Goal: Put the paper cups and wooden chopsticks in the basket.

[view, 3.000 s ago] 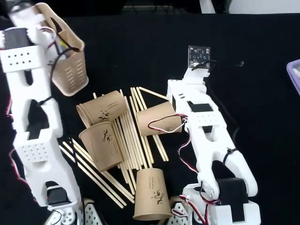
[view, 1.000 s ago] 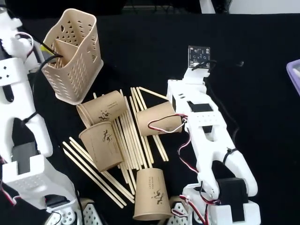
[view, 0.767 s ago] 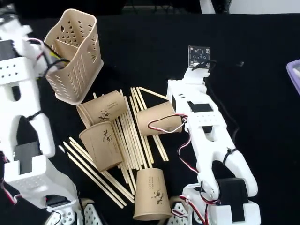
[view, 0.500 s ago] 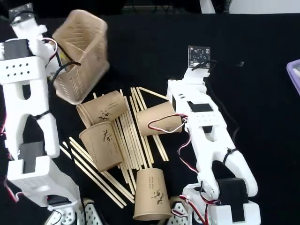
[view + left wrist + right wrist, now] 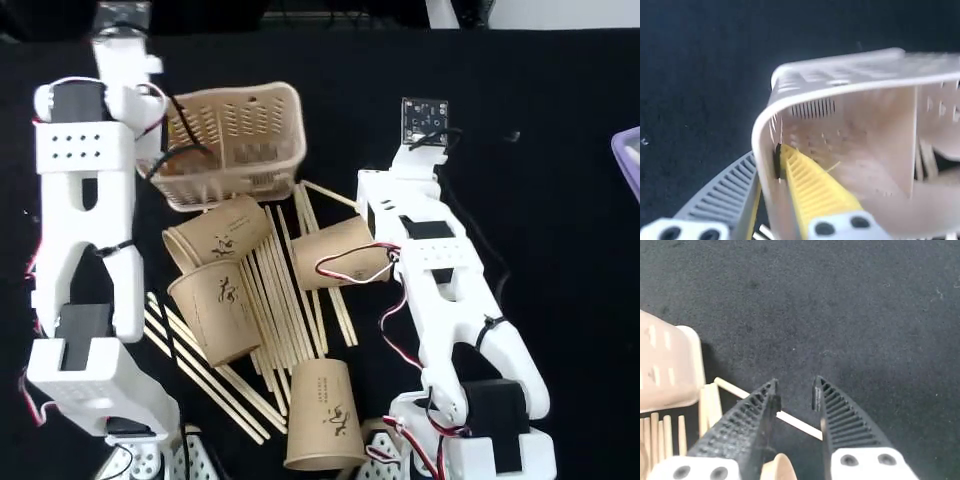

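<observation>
4 paper cups (image 5: 218, 310) lie among scattered wooden chopsticks (image 5: 278, 300) mid-desk. At 11 o'clock the basket (image 5: 235, 145) is roughly upright, its wall pinched by the left tool (image 5: 767, 157). The right tool (image 5: 795, 385) hangs slightly parted, empty, over the black desk (image 5: 540, 90).

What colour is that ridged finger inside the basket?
Yellow. The finger inside the beige basket shows best in the left wrist view.
</observation>
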You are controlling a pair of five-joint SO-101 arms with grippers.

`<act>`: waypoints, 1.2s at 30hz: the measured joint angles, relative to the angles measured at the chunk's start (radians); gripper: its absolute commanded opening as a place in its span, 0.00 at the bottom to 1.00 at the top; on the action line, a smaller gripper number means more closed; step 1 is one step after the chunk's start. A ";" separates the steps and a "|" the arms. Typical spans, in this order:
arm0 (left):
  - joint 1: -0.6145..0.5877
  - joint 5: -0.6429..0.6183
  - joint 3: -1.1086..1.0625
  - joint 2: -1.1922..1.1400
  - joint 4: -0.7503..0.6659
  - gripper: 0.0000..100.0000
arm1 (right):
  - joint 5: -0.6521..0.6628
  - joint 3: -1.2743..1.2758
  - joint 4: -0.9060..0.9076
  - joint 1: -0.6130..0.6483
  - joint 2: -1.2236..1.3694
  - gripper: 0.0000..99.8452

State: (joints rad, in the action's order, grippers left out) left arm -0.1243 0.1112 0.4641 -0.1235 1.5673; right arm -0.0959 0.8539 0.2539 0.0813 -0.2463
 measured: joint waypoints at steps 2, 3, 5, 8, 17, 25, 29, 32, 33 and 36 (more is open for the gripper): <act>0.017 0.032 0.002 0.011 0.052 0.03 | 0.000 0.000 0.000 0.000 0.000 0.12; 0.020 0.040 0.009 0.014 0.071 0.03 | 0.000 0.000 0.000 0.000 0.000 0.12; 0.021 0.041 0.031 0.012 0.094 0.04 | 0.000 0.000 0.000 0.000 0.000 0.12; 0.021 0.049 0.046 0.011 0.077 0.10 | 0.000 0.000 0.000 0.000 0.000 0.12; -0.054 0.048 0.066 -0.133 -0.080 0.22 | 0.000 0.000 0.000 0.000 0.000 0.12; -0.072 -0.167 0.233 -0.146 -0.097 0.22 | 0.000 0.000 0.000 0.000 0.000 0.12; -0.074 -0.203 0.281 -0.178 -0.129 0.22 | 0.000 0.000 0.000 0.000 0.000 0.12; -0.074 -0.219 0.285 -0.190 -0.132 0.22 | 0.000 0.000 0.000 0.000 0.000 0.12; -0.074 -0.221 0.285 -0.192 -0.132 0.22 | 0.000 0.000 0.000 0.000 0.000 0.12; -0.075 -0.224 0.285 -0.199 -0.132 0.22 | 0.000 0.000 0.000 0.000 0.000 0.12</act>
State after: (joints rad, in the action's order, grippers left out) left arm -0.1995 -0.1128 0.7495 -0.3230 1.4354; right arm -0.0959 0.8539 0.2539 0.0813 -0.2463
